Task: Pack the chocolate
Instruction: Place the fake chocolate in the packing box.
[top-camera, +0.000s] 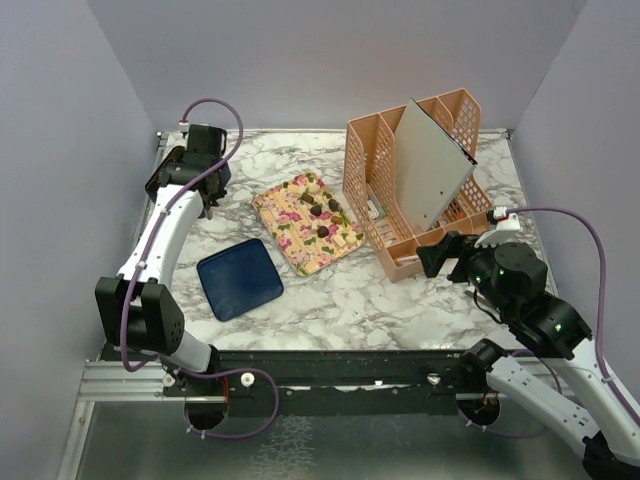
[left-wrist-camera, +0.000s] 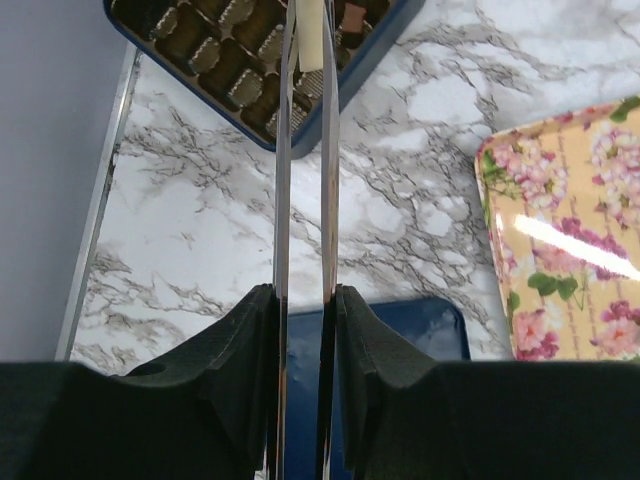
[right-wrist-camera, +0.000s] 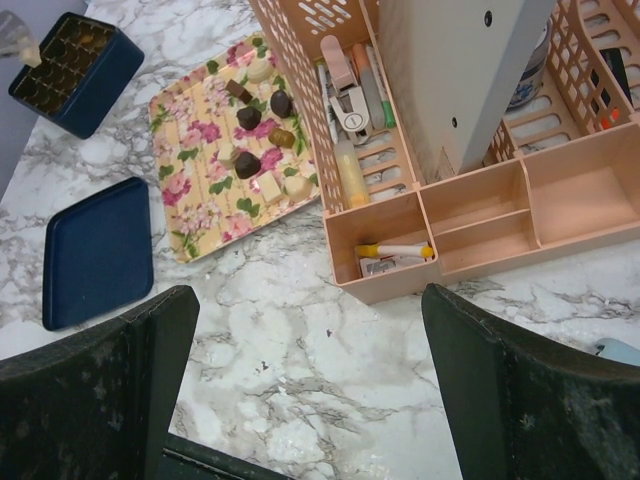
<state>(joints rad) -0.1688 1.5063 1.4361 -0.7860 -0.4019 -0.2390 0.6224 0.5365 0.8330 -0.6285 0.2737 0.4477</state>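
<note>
Several dark and cream chocolate pieces (right-wrist-camera: 249, 117) lie on a floral tray (right-wrist-camera: 195, 215), at the table's middle in the top view (top-camera: 320, 215). My left gripper (left-wrist-camera: 305, 295) is shut on long metal tweezers (left-wrist-camera: 282, 180). The tweezer tips pinch a cream chocolate piece (left-wrist-camera: 311, 35) over the dark blue box (left-wrist-camera: 385, 45), whose gridded tray holds one brown piece in view. In the top view the left gripper (top-camera: 208, 190) is at the far left and hides the box. My right gripper (right-wrist-camera: 310, 300) is open and empty above bare marble, at the front right (top-camera: 435, 258).
The box's dark blue lid (top-camera: 240, 278) lies flat in front of the floral tray (top-camera: 290, 245). A peach desk organizer (top-camera: 375, 190) with a grey board and stationery stands at the right. Grey walls enclose the table on three sides.
</note>
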